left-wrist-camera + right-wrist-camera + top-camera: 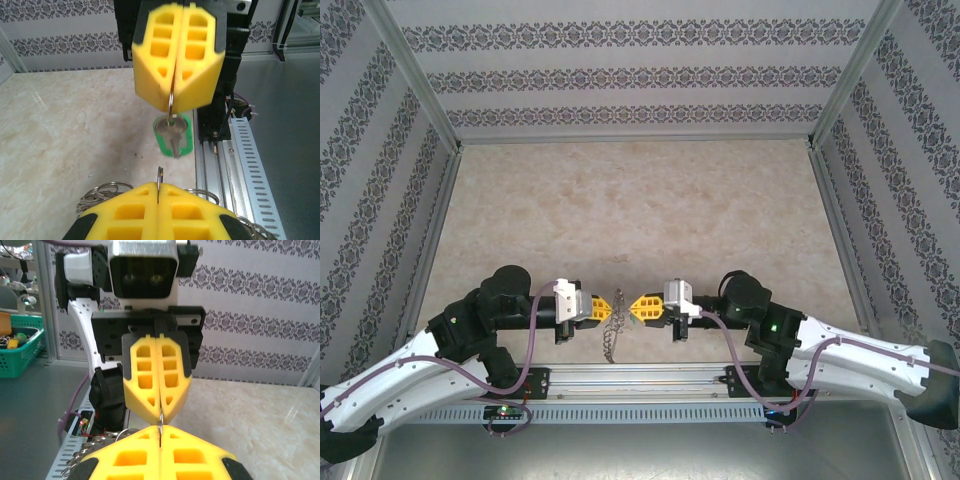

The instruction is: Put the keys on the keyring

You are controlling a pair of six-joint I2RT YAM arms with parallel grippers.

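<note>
Near edge of bench (650, 220): the two arms meet tip to tip. Left jaws are closed, pinching the keyring (159, 174) edge-on. Its wire loops (103, 192) spill out on either side. Right jaws are also closed, gripping a small ring (170, 106). The key (173, 135), with its green tag, hangs from that ring just beyond the keyring and apart from it.

Note left tool (159, 192) at bottom edge, closed on upright rim of keyring (159, 174), wire loops (104, 192) on both sides. Opposite: right tool (171, 104) pinched on thin ring (170, 102), green-tagged key (173, 136) dangling over desk (65, 130).
</note>
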